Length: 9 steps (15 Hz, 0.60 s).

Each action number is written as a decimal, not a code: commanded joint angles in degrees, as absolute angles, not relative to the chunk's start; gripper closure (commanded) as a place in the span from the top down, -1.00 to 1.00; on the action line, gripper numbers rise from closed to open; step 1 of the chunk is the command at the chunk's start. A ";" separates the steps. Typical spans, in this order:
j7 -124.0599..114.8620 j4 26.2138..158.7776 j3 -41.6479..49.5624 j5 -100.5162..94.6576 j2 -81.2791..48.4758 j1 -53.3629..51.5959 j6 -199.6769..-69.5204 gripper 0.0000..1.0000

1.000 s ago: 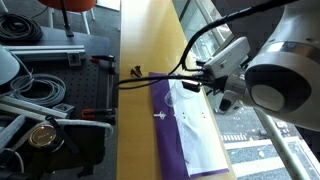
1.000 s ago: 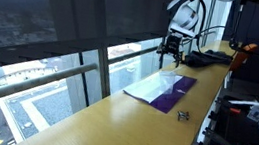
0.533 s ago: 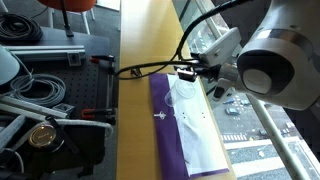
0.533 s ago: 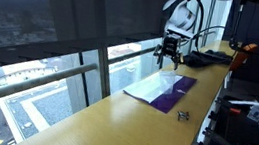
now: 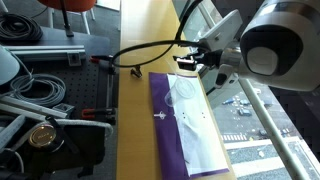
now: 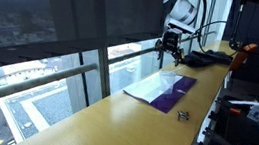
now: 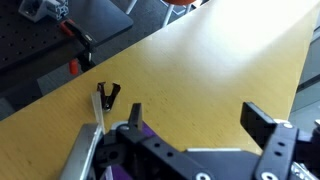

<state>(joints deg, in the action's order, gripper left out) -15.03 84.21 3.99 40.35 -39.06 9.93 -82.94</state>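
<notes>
While the black two-fingered gripper [image 5: 192, 62] hangs empty, jaws spread wide, over the yellow wooden counter [image 5: 140, 35], the flat purple cloth [image 5: 163, 135] under its pale plastic sheet [image 5: 195, 125] lies at its six o'clock. Judging by this, nothing has been grasped or lifted yet.

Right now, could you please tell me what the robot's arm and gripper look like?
The arm is made of glossy white, rounded segments with a dark grey circular joint cap. The gripper is black, with two blocky, squared fingers. A black cable trails off the wrist.
</notes>
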 commanded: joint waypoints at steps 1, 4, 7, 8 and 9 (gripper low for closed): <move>-12.85 89.35 4.60 39.76 -33.61 9.58 -83.78 1.00; -11.09 92.67 4.99 38.83 -29.67 9.37 -84.12 1.00; -9.16 95.82 5.24 38.16 -25.88 9.43 -83.58 1.00; -8.79 96.58 5.37 38.01 -25.02 9.51 -83.57 1.00; -8.35 97.14 5.58 37.86 -24.56 9.70 -83.58 1.00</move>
<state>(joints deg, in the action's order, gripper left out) -10.22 92.98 4.63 39.15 -28.69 9.93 -83.12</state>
